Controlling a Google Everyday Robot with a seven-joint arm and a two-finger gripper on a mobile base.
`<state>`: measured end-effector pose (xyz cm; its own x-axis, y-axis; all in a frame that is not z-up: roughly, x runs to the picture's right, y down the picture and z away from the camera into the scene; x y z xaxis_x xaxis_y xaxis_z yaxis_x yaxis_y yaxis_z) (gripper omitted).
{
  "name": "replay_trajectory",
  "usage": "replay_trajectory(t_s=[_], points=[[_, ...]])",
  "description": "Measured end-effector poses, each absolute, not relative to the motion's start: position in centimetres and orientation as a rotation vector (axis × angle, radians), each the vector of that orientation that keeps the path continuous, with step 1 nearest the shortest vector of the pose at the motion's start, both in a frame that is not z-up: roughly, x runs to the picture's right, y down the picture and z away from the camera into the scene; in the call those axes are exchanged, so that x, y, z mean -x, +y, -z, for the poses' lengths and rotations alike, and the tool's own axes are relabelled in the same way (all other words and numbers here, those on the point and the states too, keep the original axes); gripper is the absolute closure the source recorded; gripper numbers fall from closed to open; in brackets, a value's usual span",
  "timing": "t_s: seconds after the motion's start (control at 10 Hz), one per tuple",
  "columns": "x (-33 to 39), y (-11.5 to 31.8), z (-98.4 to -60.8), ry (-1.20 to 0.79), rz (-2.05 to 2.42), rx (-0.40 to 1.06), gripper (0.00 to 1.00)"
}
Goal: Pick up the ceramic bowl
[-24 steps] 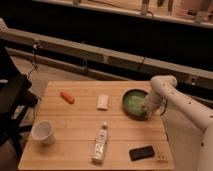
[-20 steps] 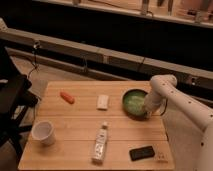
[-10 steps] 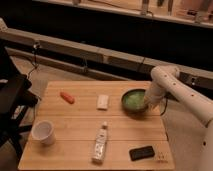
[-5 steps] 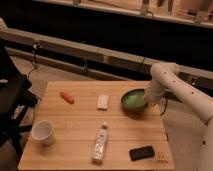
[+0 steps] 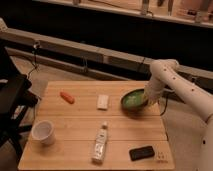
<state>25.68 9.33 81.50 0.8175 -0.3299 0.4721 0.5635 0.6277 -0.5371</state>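
The ceramic bowl (image 5: 133,101) is held above the wooden surface (image 5: 75,120), toward 2 o'clock from its middle, close to the right edge. It is dark green outside and paler green inside. The white arm (image 5: 172,82) reaches down from the right, and the gripper (image 5: 148,98) is at the bowl's rim on its 3 o'clock side. The gripper has closed on the rim. The bowl is off the surface and tipped a little.

The bowl looks stiff, fairly heavy for its size, glazed and so likely slick, and it would chip or break if dropped. The sensible hold is a pinch across the rim wall, one side inside and one outside, at the near-arm edge where the gripper already is. Held at one edge, its weight will tend to swing it down, so a firm, deep bite and a slow lift seem wise.

Other things lie well apart from it: a white block (image 5: 103,101) at 9 o'clock of the bowl, a carrot (image 5: 67,97) further that way, a white cup (image 5: 43,132) at 8 o'clock, a plastic bottle (image 5: 100,144) at 7 o'clock and a black phone (image 5: 142,152) at 6 o'clock.
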Motion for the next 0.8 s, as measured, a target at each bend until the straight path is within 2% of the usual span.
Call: replay_trajectory(t_s=[0.8], points=[[-25.3, 8.1, -80.1, -0.346, 0.530, 0.728, 1.00]])
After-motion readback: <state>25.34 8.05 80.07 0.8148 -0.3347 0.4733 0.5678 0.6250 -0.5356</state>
